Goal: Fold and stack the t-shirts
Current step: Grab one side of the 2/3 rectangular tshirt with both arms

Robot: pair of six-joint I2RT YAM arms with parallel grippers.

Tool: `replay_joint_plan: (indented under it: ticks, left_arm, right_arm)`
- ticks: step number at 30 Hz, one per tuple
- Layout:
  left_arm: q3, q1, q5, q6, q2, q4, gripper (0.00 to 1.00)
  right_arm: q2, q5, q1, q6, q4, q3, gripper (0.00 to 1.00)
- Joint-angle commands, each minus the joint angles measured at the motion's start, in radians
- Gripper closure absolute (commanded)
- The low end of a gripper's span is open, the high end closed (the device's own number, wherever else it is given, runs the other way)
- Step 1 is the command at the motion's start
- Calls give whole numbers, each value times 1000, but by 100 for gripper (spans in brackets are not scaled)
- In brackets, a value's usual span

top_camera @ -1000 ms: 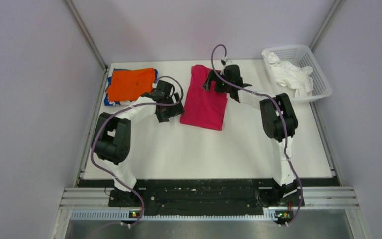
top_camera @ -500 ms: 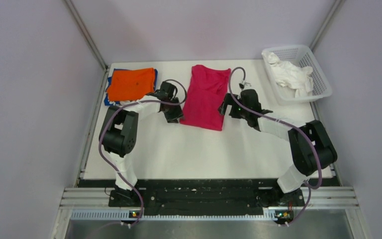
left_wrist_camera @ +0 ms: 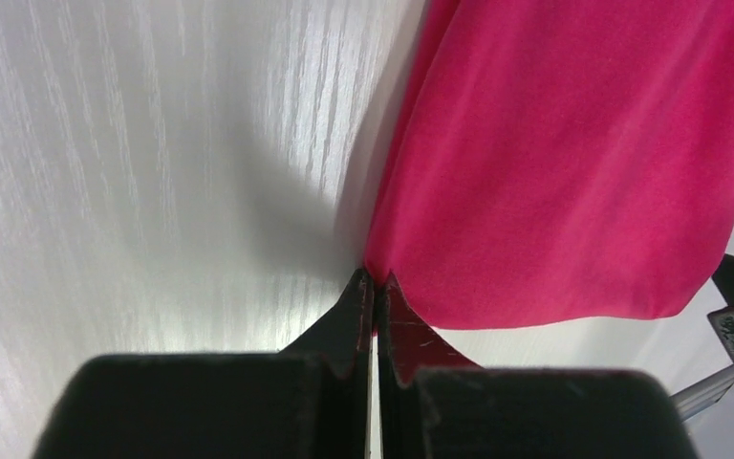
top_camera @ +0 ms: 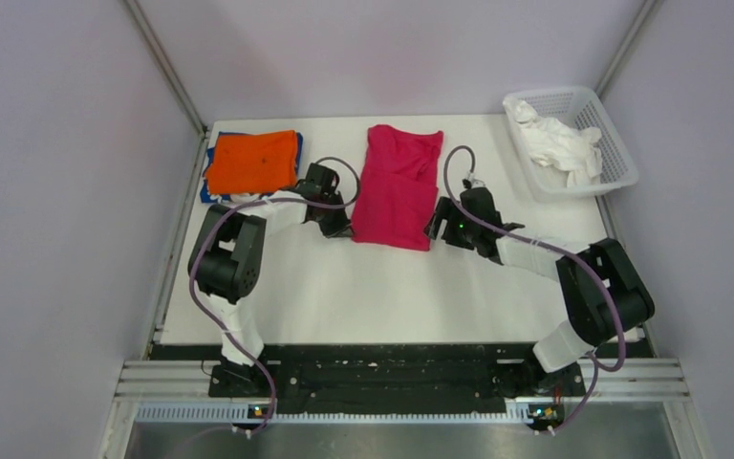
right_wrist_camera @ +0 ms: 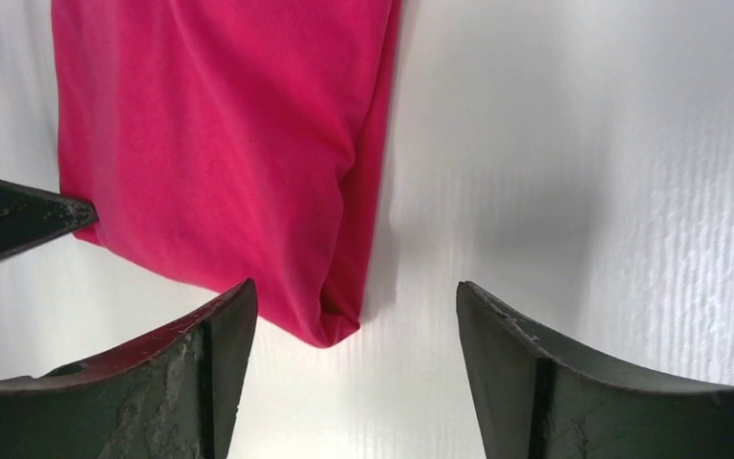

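Note:
The magenta-red t-shirt point(top_camera: 399, 186) lies folded lengthwise in the middle of the table, far end toward the back. My left gripper point(top_camera: 342, 229) is at its near left corner, and in the left wrist view this gripper point(left_wrist_camera: 375, 279) is shut on that corner of the magenta-red t-shirt point(left_wrist_camera: 573, 163). My right gripper point(top_camera: 434, 229) is at the near right corner. It point(right_wrist_camera: 355, 285) stands open, with the corner of the shirt point(right_wrist_camera: 220, 143) lying between its fingers, untouched. An orange t-shirt point(top_camera: 251, 160) lies folded at the back left on a blue one point(top_camera: 207, 195), of which only edges show.
A white mesh basket point(top_camera: 624, 161) holding white cloth point(top_camera: 559, 143) stands at the back right. Side walls close in the table left and right. The white table point(top_camera: 392, 287) stretches bare between the shirt and the arm bases.
My left gripper has shut on the shirt's near left corner. The right arm swung from the shirt's far end down to its near right corner, its jaws narrowing a little.

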Motion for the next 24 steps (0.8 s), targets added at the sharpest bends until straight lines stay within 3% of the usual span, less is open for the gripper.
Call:
replay_joint_plan:
  ticks: [1, 8, 24]
  left_arm:
    - [-85, -5, -34, 3, -73, 21, 100]
    - [-146, -11, -22, -17, -106, 53, 100]
    - [-189, -12, -18, -33, -129, 78, 100]
  right_arm:
    - [-22, 8, 50, 35, -6, -18, 29]
    - [46, -36, 81, 60, 36, -14, 50]
    - [52, -24, 126, 101, -37, -41, 59]
